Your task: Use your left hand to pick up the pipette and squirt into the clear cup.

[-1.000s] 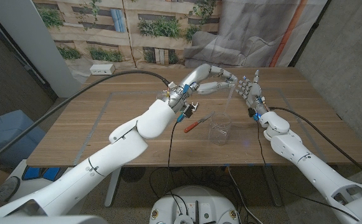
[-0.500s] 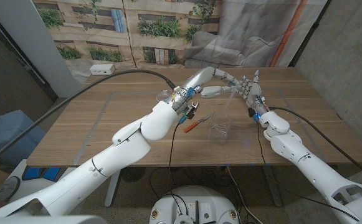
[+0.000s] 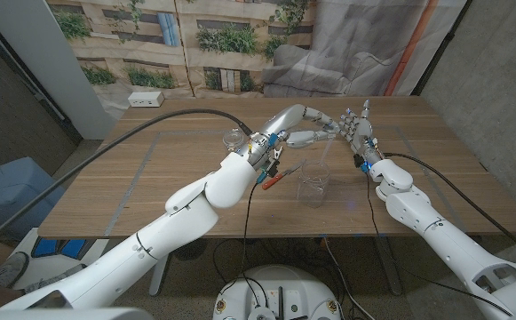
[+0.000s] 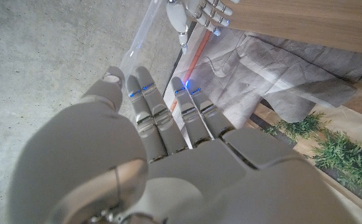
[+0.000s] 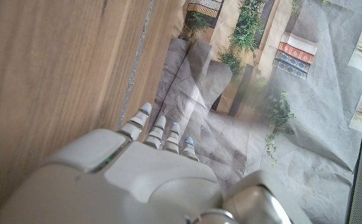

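Head camera looks down over the whole tabletop toward twelve o'clock, while both wrist cameras ride close behind their fingers, sharing the draped backdrop.

Left arm lowers over the tabletop
The left robot hand with the pipette has shifted slightly down, close to the right robot hand, above the cup.

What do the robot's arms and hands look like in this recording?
Both arms have glossy white rounded shells, and a black cable trails off each. The left hand and right hand are pale grey with segmented fingers bearing small blue lights. Black and blue fittings sit at the left wrist.
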